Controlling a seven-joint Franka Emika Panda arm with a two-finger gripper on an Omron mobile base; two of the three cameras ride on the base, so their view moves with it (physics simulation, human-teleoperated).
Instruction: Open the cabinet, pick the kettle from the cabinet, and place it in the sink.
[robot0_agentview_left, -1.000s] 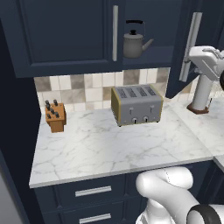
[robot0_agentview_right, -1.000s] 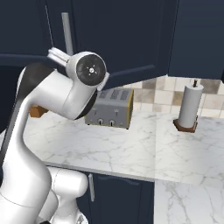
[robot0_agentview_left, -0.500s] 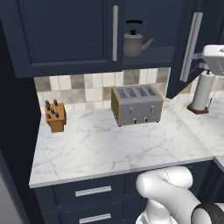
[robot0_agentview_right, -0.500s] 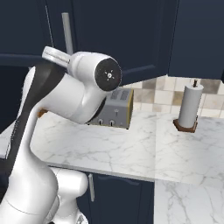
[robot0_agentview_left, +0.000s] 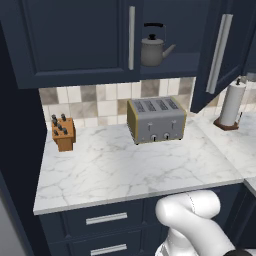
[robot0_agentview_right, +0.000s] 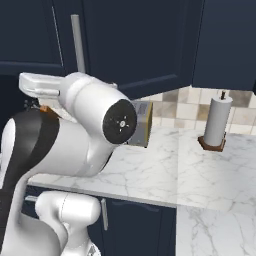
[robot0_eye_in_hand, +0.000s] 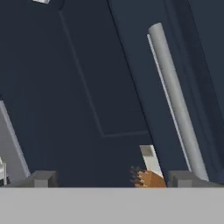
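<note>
The kettle (robot0_agentview_left: 154, 49) is seen at upper centre inside the cabinet (robot0_agentview_left: 75, 40), its right door swung open. The pincer (robot0_eye_in_hand: 111, 177) is spread wide before a door's silver handle (robot0_eye_in_hand: 175, 98), nothing held.

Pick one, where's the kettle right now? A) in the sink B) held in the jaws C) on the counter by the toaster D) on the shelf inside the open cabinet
D: the kettle sits on the shelf of the cabinet, whose right door is swung open, above the toaster.
</note>
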